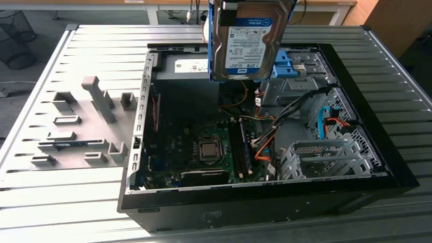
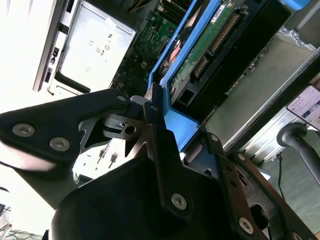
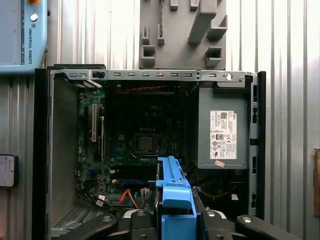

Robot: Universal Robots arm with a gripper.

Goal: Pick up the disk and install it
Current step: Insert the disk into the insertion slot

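We see one disk (image 1: pixel 246 43) held upright in the air above the open computer case (image 1: pixel 270 210), with the gripper (image 2: pixel 151 109) clamped on its blue rail. The single case lies on a ribbed metal counter (image 1: pixel 68 202), beside one grey fixture plate (image 1: pixel 74 126). A wire bin (image 1: pixel 17 38) stands on the floor beyond.

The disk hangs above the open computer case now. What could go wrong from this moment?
1. The pincer holds the disk by its blue plastic rail; it might slip or tilt.
2. Loose orange cables lie in the open case beneath; the disk could snag them if lowered.
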